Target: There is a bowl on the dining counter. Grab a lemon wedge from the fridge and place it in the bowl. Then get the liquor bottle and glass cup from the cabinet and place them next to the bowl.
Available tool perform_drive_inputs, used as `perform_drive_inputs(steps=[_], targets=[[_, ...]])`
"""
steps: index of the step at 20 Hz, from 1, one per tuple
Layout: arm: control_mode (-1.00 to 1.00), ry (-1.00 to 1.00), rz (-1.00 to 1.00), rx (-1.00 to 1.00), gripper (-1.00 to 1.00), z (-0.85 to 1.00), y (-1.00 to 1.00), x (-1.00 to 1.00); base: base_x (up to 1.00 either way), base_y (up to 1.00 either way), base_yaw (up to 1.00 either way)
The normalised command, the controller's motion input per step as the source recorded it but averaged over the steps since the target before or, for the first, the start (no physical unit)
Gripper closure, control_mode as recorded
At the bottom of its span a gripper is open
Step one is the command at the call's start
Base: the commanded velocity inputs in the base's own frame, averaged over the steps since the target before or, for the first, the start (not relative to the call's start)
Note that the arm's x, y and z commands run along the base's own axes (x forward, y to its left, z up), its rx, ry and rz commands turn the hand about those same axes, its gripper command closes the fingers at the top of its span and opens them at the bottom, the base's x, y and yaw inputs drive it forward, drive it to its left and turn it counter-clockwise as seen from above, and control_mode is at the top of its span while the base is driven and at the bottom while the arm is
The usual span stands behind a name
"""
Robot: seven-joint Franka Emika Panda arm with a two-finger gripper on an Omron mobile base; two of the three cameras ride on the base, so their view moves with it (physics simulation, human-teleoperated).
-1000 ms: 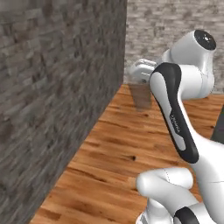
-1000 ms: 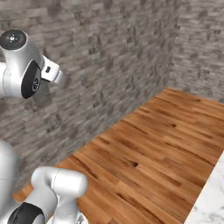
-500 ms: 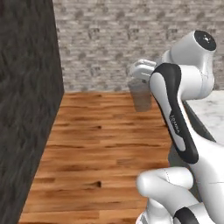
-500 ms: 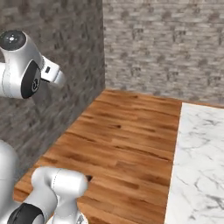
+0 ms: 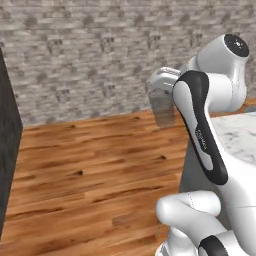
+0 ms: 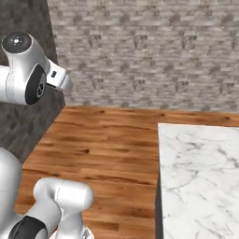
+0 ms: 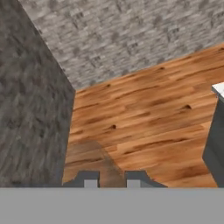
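The glass cup (image 5: 163, 109), a translucent grey tumbler, hangs from my gripper (image 5: 162, 99), which is shut on it, held high in front of the arm. In the hand view the cup (image 7: 95, 158) shows as a faint grey shape rising between the two dark fingertips (image 7: 85, 179) of the gripper (image 7: 110, 180). The dining counter (image 6: 200, 172), with its white veined marble top, lies at the right; its grey side and top (image 5: 241, 136) stand right of the arm, and a corner (image 7: 218, 91) shows in the hand view. The bowl, lemon wedge, liquor bottle, fridge and cabinet are out of view.
A wooden plank floor (image 5: 90, 175) stretches ahead to a grey brick wall (image 5: 90, 55). A dark stone wall (image 7: 30, 113) stands at the left, and its edge (image 5: 7, 150) also shows in the left base view.
The whole picture has swung: the base has turned, so the dark wall slid off to the left and the marble counter came in at the right. Arm and cup keep their pose.
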Motion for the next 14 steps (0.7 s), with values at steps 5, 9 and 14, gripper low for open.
perform_drive_inputs(steps=[5,9,14], targets=[[1.0,0.0,0.0,0.0,1.0,0.0,0.0,0.0,1.0,0.07,-0.4],[1.0,0.0,0.0,0.0,1.0,0.0,0.0,0.0,1.0,0.09,-0.39],[1.0,0.0,0.0,0.0,1.0,0.0,0.0,0.0,1.0,0.09,-0.42]])
